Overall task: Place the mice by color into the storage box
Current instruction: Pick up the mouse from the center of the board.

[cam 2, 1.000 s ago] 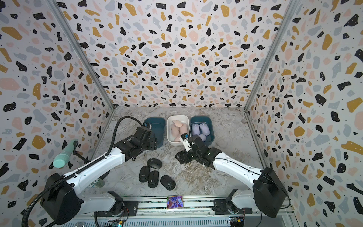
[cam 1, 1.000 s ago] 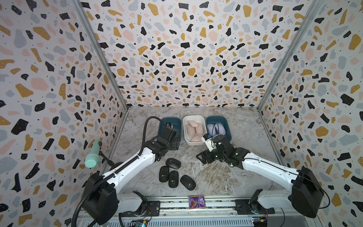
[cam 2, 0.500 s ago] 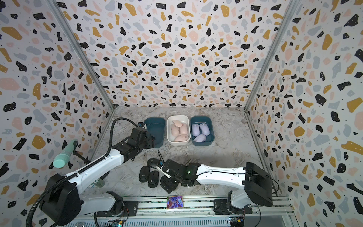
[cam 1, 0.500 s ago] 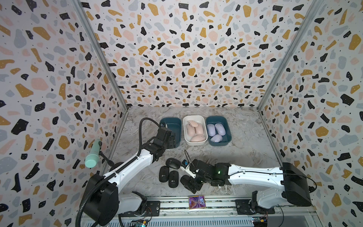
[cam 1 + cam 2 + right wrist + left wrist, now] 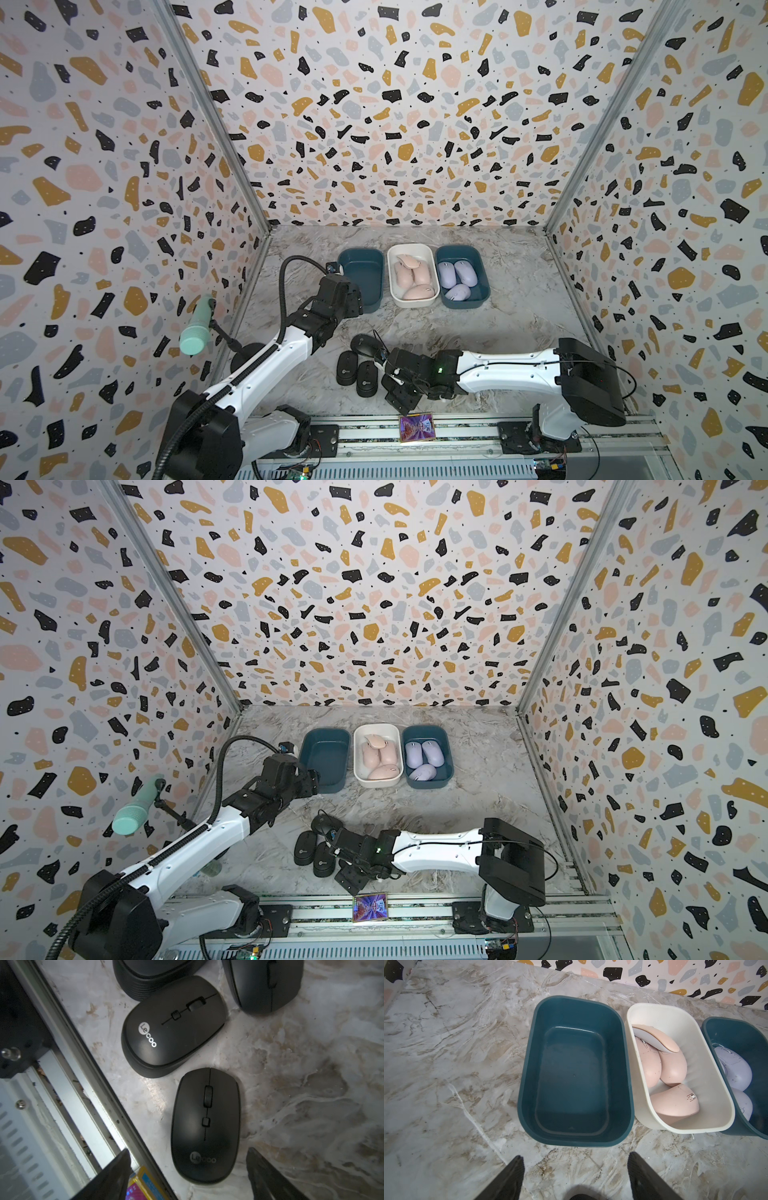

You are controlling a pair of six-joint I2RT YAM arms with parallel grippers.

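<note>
Straddling a black mouse [image 5: 204, 1124] on the table [image 5: 301, 1084], the right fingers [image 5: 113, 1178], lower centre in both top views, stand spread; left fingers [image 5: 508, 1178] spread too, facing the empty teal bin [image 5: 527, 1076].

Marbled surface [image 5: 519, 324]. Far side, three bins side by side: empty teal bin [image 5: 365, 278], white bin [image 5: 417, 303], second teal bin [image 5: 463, 304]. Near the front edge, four black mice [image 5: 172, 1026] clustered.

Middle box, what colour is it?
The middle box is creamy white, clearest in the left wrist view.
</note>
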